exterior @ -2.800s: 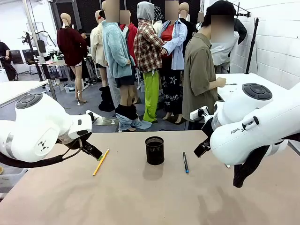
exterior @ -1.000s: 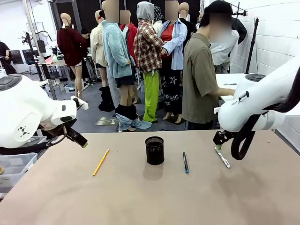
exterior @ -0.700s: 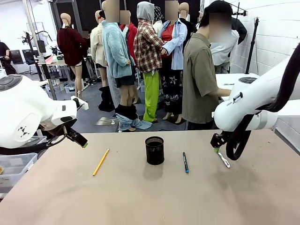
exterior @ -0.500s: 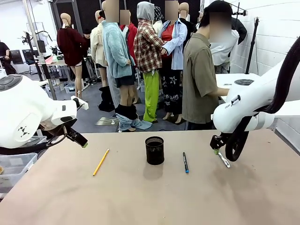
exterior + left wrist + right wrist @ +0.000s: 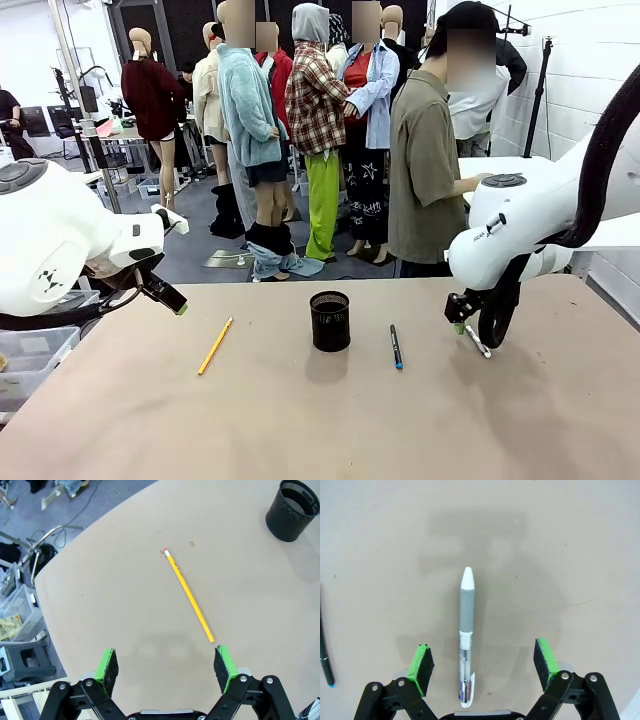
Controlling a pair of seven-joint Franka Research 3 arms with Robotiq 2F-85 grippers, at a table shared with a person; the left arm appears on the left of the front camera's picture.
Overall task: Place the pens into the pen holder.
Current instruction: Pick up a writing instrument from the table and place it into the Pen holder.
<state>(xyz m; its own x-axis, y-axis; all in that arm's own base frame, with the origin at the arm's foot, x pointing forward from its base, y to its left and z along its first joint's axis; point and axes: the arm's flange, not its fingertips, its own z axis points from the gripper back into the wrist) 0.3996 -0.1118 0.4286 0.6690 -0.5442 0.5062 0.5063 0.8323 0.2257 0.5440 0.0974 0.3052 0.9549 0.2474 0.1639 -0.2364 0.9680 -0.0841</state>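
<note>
The right gripper (image 5: 483,650) has its jaws wide apart and holds nothing. The white-grey pen (image 5: 466,630) lies flat on the table (image 5: 570,550) between the green pads, touching neither, with its white tip toward the top of the frame. The left gripper (image 5: 166,661) is also wide and empty; the yellow pencil (image 5: 189,595) ends just beside one pad. In the front view the black mesh pen holder (image 5: 330,320) stands upright at centre, with a dark blue-tipped pen (image 5: 396,346) just to its right.

No words or numbers can be read. The left arm (image 5: 70,240) bears a small dark emblem (image 5: 44,281) on its white housing. A dark mark (image 5: 487,231) on the right arm (image 5: 530,215) is too small to read.
</note>
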